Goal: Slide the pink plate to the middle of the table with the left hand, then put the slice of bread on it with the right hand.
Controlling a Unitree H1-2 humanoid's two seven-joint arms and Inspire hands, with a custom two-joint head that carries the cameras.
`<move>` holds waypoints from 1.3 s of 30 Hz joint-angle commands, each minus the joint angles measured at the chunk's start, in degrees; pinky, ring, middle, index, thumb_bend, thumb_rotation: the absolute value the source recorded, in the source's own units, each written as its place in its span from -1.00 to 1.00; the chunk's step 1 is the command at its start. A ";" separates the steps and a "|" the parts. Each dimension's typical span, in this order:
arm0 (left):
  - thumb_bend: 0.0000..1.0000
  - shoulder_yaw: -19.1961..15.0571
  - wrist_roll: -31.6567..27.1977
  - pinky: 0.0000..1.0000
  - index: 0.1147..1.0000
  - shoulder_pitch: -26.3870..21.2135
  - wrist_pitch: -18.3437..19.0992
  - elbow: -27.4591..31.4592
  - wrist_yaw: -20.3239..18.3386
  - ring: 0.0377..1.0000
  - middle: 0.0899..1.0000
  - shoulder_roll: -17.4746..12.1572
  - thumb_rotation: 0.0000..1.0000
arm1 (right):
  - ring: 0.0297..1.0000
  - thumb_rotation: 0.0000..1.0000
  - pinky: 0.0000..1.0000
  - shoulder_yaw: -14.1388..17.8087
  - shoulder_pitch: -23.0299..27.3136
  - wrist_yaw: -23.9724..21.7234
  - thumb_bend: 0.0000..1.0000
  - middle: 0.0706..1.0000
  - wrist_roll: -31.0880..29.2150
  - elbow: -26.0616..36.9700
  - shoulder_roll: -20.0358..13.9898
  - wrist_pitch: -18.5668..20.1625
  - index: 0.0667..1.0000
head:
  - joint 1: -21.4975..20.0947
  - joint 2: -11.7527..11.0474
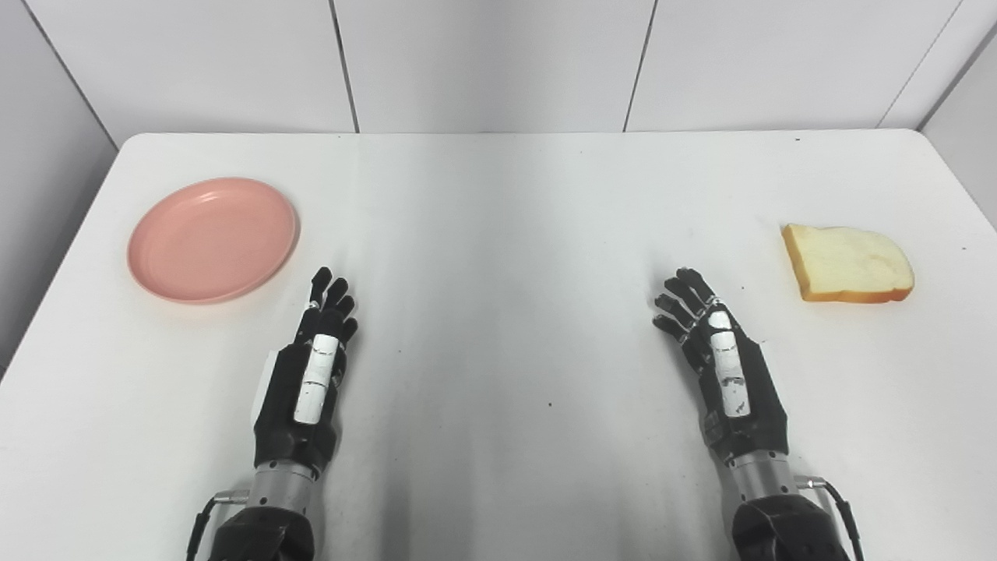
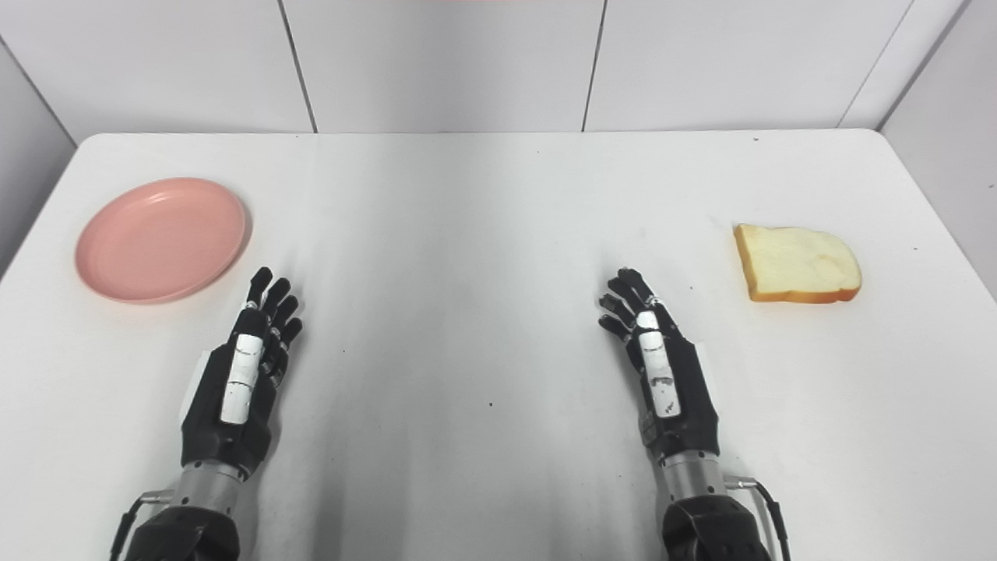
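Note:
A round pink plate [image 1: 212,238] lies flat on the left side of the white table [image 1: 498,195], with nothing on it. A slice of bread [image 1: 847,263] with a tan crust lies flat at the right side. My left hand [image 1: 308,374] rests over the table near the front, fingers stretched out and apart, its fingertips a short way to the right of and below the plate's rim. My right hand [image 1: 724,366] is held the same way, open and holding nothing, with the bread off to its upper right.
Grey-white wall panels [image 1: 498,62] stand right behind the table's far edge. The table's left and right edges run close to the plate and the bread. A few small dark specks mark the tabletop.

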State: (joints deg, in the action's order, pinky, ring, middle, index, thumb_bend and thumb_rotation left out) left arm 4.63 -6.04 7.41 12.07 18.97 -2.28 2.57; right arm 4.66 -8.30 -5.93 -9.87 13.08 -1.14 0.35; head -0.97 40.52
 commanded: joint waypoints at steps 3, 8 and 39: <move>0.72 0.02 0.06 1.00 1.00 -0.04 -0.51 1.48 -0.48 1.00 1.00 -0.41 0.62 | 0.67 0.76 0.66 -0.56 -1.54 -0.49 0.61 0.71 0.39 0.38 -0.79 -1.81 0.70 | 0.02 -0.09; 0.70 0.02 0.10 1.00 1.00 -0.08 -0.65 1.27 -0.53 1.00 1.00 -0.48 0.63 | 0.67 0.76 0.66 -0.57 -1.49 -0.60 0.63 0.71 0.32 0.35 -0.78 -1.70 0.68 | -0.01 -0.13; 0.68 0.78 0.89 1.00 1.00 0.02 -2.33 -0.49 -0.42 1.00 1.00 0.09 0.66 | 0.67 0.76 0.66 -0.01 -1.37 -1.49 0.60 0.72 -0.29 -2.26 -1.31 -4.17 0.68 | 3.07 -3.19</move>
State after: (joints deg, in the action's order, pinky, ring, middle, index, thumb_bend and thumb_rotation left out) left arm 5.00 -5.87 7.42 11.96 17.95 -2.29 2.66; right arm 4.68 -8.09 -6.52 -9.42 12.32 -1.35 -0.68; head 2.01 37.36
